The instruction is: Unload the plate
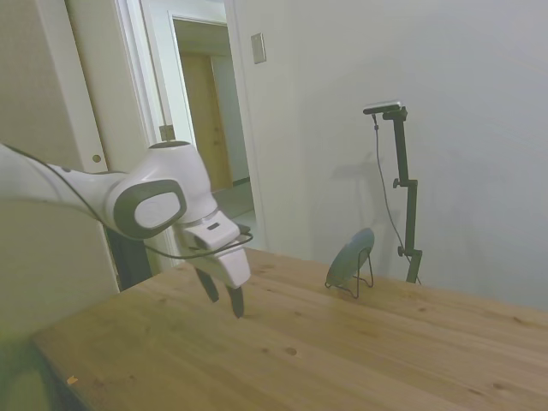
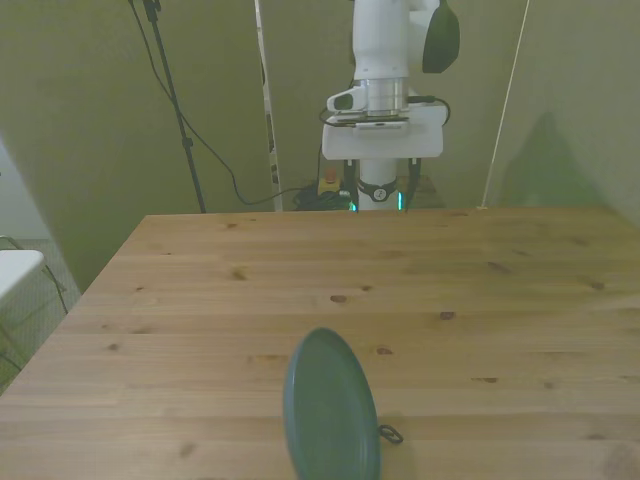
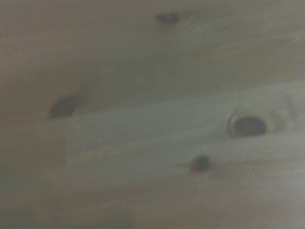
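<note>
One arm: reached in from the left of the side view, well short of the goal.
Claw (image 1: pixel 224 299): hung above the table (image 1: pixel 360 342) with fingers spread apart, grasping nothing; seen in the front view (image 2: pixel 385 198) past the far edge of the boards.
Wrist view: showed only blurred planks (image 3: pixel 152 143) with dark knots; no plate in it.
Step in hand: judged as the approach, with no contact made yet and nothing lifted.
Next move: likely called for travel across the table toward the plate, then lining up the spread fingers on its upper rim.
Plate (image 1: pixel 351 257): stood on edge, leaning back in a thin black wire stand (image 1: pixel 366 279), toward the right of the side view, near the table's edge and well apart from the claw.
Plate in the front view (image 2: pixel 331 408): nearest the camera, round, dark grey-green, shallow-rimmed, matte.
Handling guess: thin rim, so a pinch across the edge probably needed, lifted up clear of the wire.
</note>
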`<state>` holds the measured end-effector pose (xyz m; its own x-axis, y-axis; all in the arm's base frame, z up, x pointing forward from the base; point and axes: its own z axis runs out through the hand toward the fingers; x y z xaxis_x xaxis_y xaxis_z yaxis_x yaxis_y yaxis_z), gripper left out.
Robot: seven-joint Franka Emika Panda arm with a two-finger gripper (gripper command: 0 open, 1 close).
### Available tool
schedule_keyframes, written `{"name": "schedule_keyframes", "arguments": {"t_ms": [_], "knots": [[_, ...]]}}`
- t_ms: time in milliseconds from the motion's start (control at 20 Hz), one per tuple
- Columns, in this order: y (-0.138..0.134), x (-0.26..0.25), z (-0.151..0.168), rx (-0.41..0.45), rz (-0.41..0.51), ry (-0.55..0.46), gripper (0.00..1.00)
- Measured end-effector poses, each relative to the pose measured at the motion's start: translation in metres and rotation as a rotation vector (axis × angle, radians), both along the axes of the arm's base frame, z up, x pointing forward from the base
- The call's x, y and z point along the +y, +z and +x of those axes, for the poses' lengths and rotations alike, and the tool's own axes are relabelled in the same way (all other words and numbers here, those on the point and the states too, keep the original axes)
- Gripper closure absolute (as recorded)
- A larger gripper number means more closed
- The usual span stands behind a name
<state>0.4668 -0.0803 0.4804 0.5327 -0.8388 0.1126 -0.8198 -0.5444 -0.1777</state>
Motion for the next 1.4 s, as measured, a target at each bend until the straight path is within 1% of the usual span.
{"name": "schedule_keyframes", "arguments": {"t_ms": [150, 300, 400, 500, 600, 800, 900, 1050, 1250, 1400], "knots": [[0.006, -0.021, 0.035, -0.008, 0.007, -0.049, 0.0], [0.012, -0.033, 0.059, -0.002, 0.012, -0.073, 0.0], [0.024, -0.031, 0.07, -0.001, 0.013, -0.064, 0.0], [0.026, -0.031, 0.071, -0.009, 0.011, -0.063, 0.0], [0.036, -0.033, 0.074, -0.03, 0.009, -0.072, 0.0], [0.063, -0.06, 0.095, -0.106, 0.004, -0.152, 0.0], [0.066, -0.077, 0.115, -0.142, -0.001, -0.201, 0.0], [0.061, -0.095, 0.152, -0.173, -0.007, -0.26, 0.0], [0.054, -0.107, 0.198, -0.196, -0.019, -0.299, 0.0], [0.057, -0.107, 0.225, -0.204, -0.023, -0.304, 0.0]]}}
